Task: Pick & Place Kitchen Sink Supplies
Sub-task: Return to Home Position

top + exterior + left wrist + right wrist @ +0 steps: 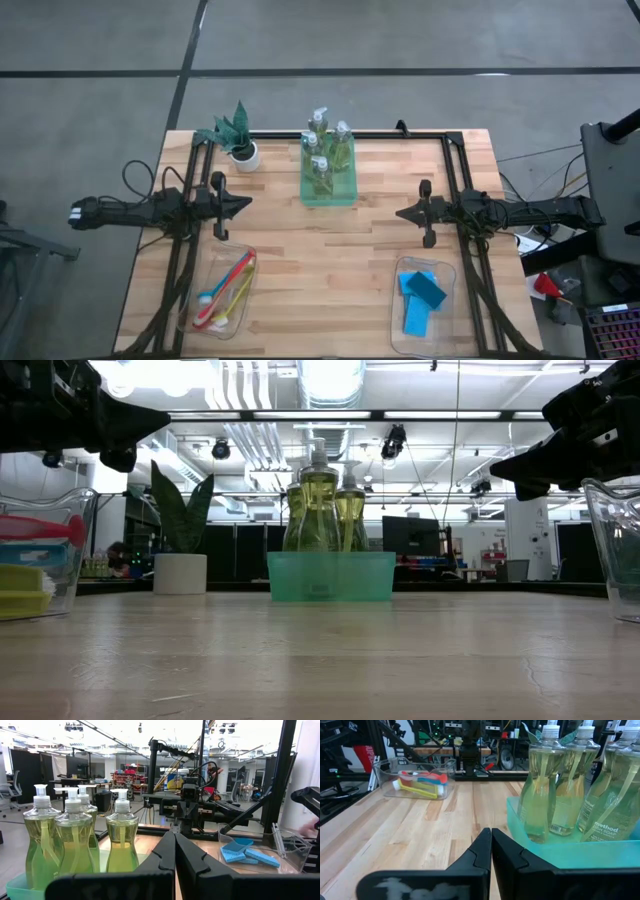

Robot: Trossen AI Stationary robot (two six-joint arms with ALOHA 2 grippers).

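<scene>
Nearest: brushes (228, 285) seen gathered in left bin (213, 250), sponges (424, 292) in right bin (445, 325).
Mid-table: left gripper (246, 204) and right gripper (401, 212) held above bare wood.
Farthest: soap bottles (322, 150) stood in green tray (328, 196).
Sorting judged done; only homing left.
Jaws pressed together, empty: shown by wrist views only.
Bottles' uprightness confirmed by low view.

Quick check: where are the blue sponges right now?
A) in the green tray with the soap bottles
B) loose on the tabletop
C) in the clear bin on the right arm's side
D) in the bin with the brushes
C: the blue sponges lie inside the clear bin on the right arm's side, apart from the brushes.
</scene>
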